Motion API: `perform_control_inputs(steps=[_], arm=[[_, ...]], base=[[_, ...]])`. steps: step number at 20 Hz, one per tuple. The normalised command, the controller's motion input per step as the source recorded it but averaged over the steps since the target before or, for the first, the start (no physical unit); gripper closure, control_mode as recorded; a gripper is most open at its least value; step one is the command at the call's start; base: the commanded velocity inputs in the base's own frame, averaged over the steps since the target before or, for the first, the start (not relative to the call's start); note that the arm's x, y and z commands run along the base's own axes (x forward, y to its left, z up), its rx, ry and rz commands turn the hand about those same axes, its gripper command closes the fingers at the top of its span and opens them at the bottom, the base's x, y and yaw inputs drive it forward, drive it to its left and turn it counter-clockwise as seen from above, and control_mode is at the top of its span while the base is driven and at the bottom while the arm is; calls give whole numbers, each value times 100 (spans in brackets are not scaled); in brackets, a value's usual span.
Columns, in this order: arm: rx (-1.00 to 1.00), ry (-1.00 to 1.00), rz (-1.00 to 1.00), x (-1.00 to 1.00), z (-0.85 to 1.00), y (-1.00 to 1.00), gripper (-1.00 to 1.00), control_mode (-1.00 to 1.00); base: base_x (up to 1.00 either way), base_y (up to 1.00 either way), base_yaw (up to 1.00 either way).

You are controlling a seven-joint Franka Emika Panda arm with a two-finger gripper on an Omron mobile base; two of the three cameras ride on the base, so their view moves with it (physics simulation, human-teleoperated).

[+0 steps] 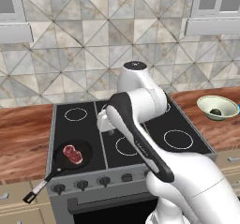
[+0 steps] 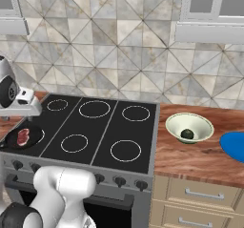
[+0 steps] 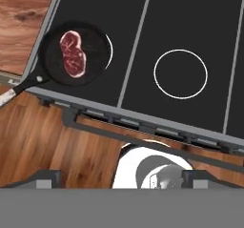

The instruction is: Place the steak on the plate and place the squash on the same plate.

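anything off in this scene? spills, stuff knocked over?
Nothing stands out. The steak lies flat in the frying pan on the stove; the squash sits in the bowl, upright on the counter beside the plate. No spills.

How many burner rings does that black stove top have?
6 on the stove top: three along the back by the tiled wall, three along the front by the knobs. The frying pan holding the steak covers most of the front-left ring.

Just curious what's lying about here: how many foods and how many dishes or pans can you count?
Foods: 2, the steak and the squash.
Dishes and pans: 3, the black frying pan, the pale bowl and the blue plate.
Total: 5.
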Motion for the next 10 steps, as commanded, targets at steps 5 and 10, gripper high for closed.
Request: perform_control_inputs(steps=[5, 10], arm=[[7, 0, 4, 35, 0, 73, -100, -100], [0, 3, 0, 43, -28, 37, -100, -100]], base=[[0, 0, 0], [0, 0, 0]])
